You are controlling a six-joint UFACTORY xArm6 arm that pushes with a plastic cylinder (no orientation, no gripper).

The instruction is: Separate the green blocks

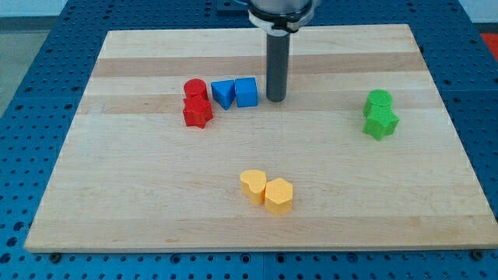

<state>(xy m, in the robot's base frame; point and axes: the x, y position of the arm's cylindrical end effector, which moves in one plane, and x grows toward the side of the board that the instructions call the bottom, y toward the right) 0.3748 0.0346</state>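
Two green blocks touch each other at the view's right: a green round block [379, 99] above and a green star-shaped block [380, 123] just below it. My tip [275, 99] stands on the board left of them, at about the height of the round one. It is just right of the blue cube [247, 92], a clear gap away from the green pair.
A blue triangular block [223, 93] sits left of the blue cube. A red round block [194, 89] and a red star-shaped block [197, 113] lie further left. A yellow heart-shaped block [253, 186] and a yellow hexagonal block [278, 195] sit near the view's bottom. The wooden board [117, 194] rests on a blue perforated table.
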